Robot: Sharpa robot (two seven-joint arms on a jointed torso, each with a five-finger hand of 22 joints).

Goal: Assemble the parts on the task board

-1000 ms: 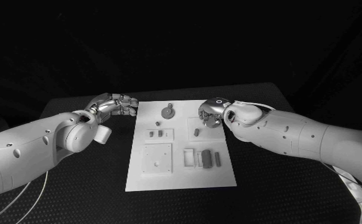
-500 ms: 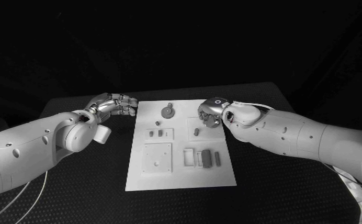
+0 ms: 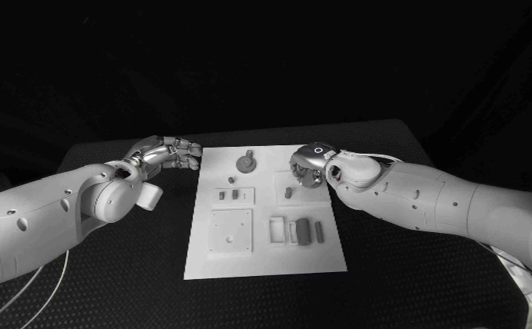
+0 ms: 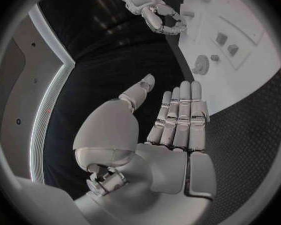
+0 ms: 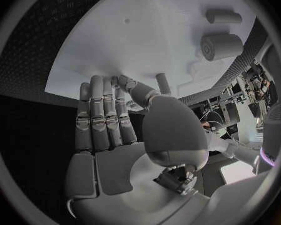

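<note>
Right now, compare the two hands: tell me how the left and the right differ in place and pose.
The left hand hangs over the black table just beside the task board's edge; the right hand is over the board itself. The left hand's fingers lie straight and together, with nothing near them; the right hand's thumb is close to a small upright peg, contact unclear. Both hold nothing.

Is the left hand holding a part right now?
No. The left hand is empty, fingers straight, over black table beside the task board.
</note>
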